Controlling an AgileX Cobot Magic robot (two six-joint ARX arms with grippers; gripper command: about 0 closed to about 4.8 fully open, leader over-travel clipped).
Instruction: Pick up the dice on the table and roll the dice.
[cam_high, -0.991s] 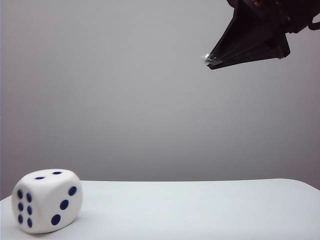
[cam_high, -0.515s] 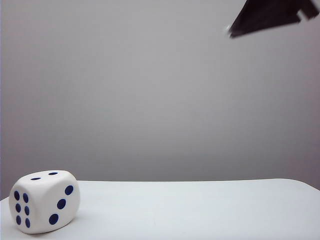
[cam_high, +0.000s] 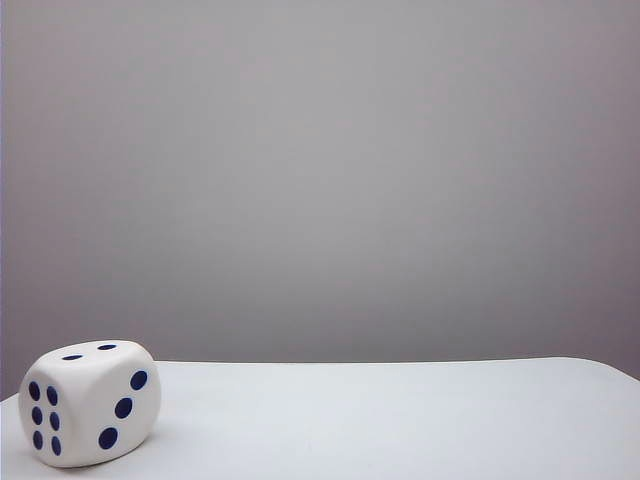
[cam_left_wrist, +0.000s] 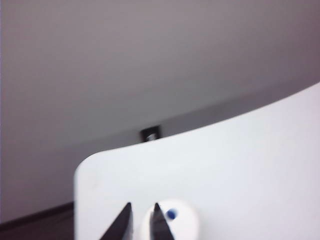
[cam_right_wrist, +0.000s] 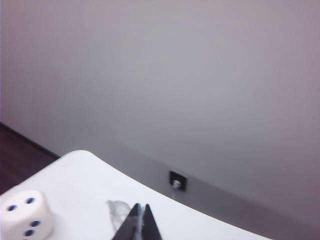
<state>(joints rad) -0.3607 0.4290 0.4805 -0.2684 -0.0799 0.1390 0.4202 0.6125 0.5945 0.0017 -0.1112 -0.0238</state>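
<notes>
Resting on the table (cam_high: 400, 420), the dice (cam_high: 88, 402) sits at the lower left of the exterior view, free of both grippers.

Its upper face shows two dark blue pips, the face toward the left edge six, the face toward the right three; no brand, label or writing can be read on it or anywhere else. In the left wrist view the left gripper (cam_left_wrist: 142, 222) pokes up from the bottom edge with its two dark fingertips spread apart and nothing between them, the dice behind one tip. In the right wrist view the right gripper (cam_right_wrist: 140, 222) has its tips pressed together on nothing, a bit of clear film clinging beside them, the dice at lower left. A small dark wall socket (cam_right_wrist: 177, 180) sits on the grey wall beyond the table.
</notes>
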